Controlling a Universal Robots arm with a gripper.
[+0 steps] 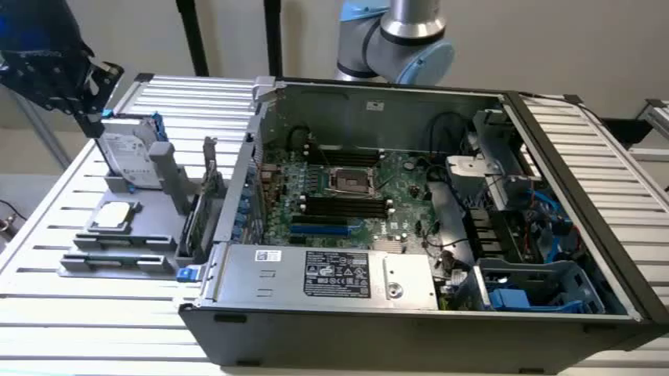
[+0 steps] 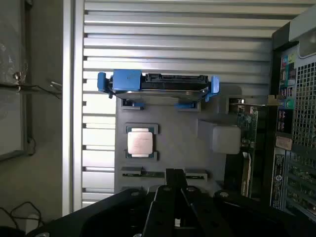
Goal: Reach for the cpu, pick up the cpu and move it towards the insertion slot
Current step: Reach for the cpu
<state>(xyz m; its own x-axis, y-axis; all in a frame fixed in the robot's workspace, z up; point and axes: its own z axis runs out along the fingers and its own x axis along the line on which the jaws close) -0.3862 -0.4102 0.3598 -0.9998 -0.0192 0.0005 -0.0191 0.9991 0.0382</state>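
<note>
– Where is the cpu to be found?

– In the exterior view the cpu [image 1: 113, 217] is seen lying flat, silver side up, in a recess of a grey fixture [image 1: 159, 229]. The fixture is set on the slatted metal counter [image 1: 63, 313], to the exterior view's left of the open computer case [image 1: 418, 333]. A hard drive [image 1: 131, 160] with blue rails is stood on edge in the same fixture, near the chip but apart from it.

– And the insertion slot?

– The insertion slot [image 1: 350, 182] is found on the motherboard inside the case, well apart from the cpu. Its shiny frame is seen around a dark centre, with long black memory slots just beside it.

– How are the jaws held?

– In the wrist view they are seen pressed together, and nothing is gripped between them. The cpu is not touched. In that view the chip [image 2: 139, 142] is seen past the tips, between the hard drive [image 2: 158, 84] and the jaws.

– Where is the tool placed in the exterior view?

– It is seen high at the exterior view's left, raised clear of the fixture. The arm [image 1: 403, 35] is seen behind the case.
</note>
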